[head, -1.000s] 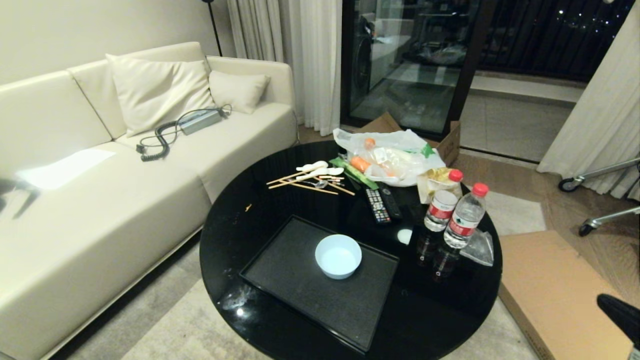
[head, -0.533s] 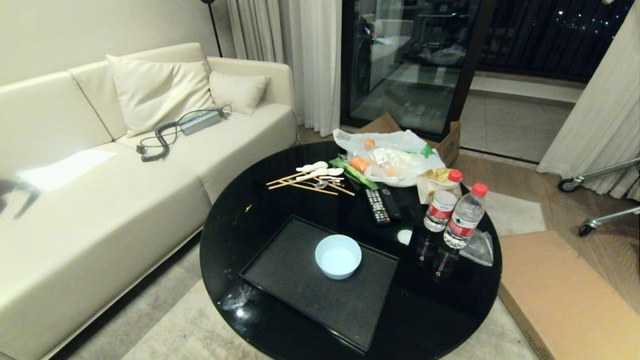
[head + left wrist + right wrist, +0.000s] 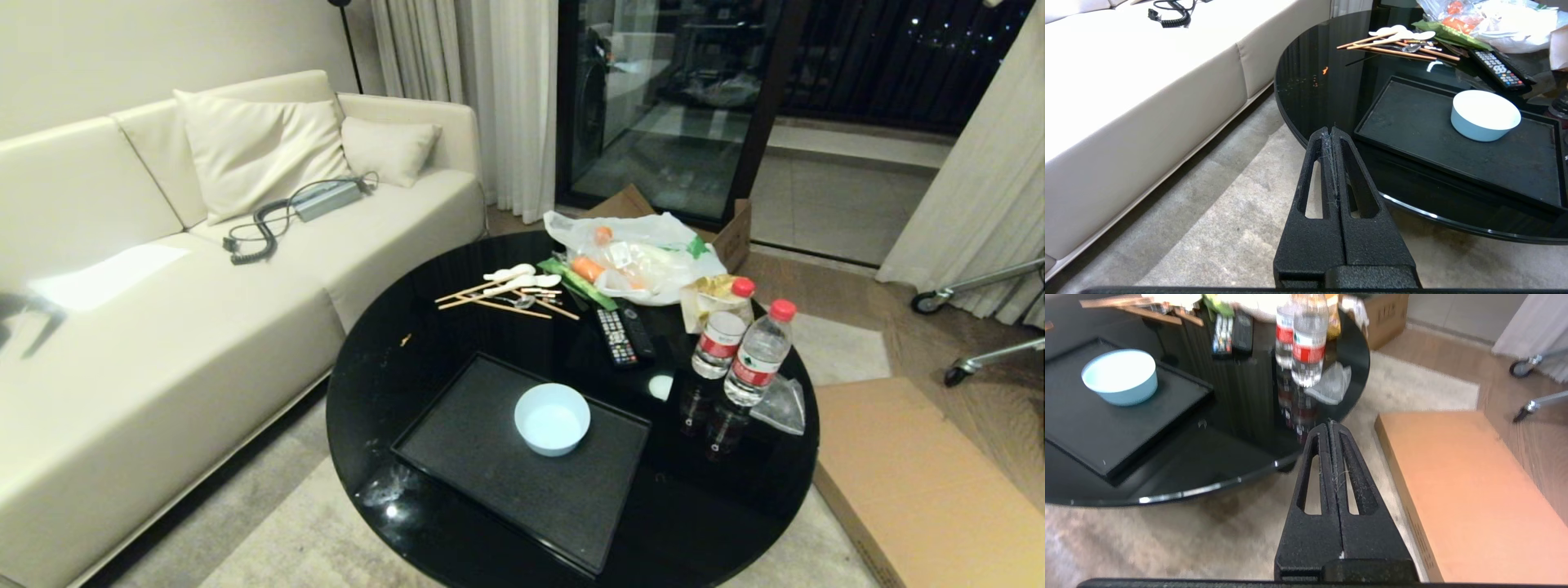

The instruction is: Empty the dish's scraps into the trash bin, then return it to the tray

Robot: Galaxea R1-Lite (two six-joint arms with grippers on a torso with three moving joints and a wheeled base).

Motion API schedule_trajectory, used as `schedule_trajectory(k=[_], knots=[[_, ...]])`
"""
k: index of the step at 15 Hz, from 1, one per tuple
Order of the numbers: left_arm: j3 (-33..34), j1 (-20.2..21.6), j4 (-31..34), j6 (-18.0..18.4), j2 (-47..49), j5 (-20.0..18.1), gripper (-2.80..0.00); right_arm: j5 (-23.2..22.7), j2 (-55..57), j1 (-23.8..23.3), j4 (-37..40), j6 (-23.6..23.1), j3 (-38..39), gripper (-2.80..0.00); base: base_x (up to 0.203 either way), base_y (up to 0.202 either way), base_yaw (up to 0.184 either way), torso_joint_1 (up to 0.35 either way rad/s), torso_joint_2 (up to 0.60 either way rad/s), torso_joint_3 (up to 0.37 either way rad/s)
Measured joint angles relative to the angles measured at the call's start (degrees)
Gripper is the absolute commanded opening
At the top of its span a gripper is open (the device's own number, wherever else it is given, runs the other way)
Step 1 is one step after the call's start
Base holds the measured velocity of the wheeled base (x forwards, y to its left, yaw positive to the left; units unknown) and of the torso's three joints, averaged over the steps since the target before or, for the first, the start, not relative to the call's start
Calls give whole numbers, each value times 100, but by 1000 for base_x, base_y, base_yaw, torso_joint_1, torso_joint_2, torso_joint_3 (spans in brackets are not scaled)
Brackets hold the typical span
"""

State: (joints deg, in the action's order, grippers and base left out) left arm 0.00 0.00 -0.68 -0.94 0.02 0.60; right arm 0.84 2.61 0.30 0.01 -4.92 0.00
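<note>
On the tray [image 3: 490, 457], near the tabletop's [image 3: 384, 359] front edge, the dish [image 3: 552, 418] sits upright, looks empty. Left pincer [image 3: 1333, 132] and right pincer [image 3: 1329, 426] both pressed shut, holding nothing, off the front edge. Risk: dish is close to the tray's far rim, a nudge could tip it off. No trash bin visible anywhere.

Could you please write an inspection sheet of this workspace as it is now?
Surface: round black table, glossy.
Job's things: dish upright on tray, looks empty; trash bin not seen.
Clutter: chopsticks, remotes, two bottles, plastic bag.
Grippers: left gripper and right gripper shut, empty, off the table's edge.
Cables: coiled cord on sofa.
Surroundings: cardboard on floor.
</note>
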Motion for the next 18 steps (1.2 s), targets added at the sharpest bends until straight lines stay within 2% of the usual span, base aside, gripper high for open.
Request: schedule_trajectory(k=[3,7,18], knots=[[0,0,2,1,0,-2,-280,10,-207,-12,-1,50,0,-280,0,0,0,0,0,0],[0,0,0,0,0,1,-280,11,-266,-15,-8,387,0,-280,0,0,0,0,0,0],[0,0,2,0,0,0,-280,28,-275,-17,-8,373,0,-280,0,0,0,0,0,0]])
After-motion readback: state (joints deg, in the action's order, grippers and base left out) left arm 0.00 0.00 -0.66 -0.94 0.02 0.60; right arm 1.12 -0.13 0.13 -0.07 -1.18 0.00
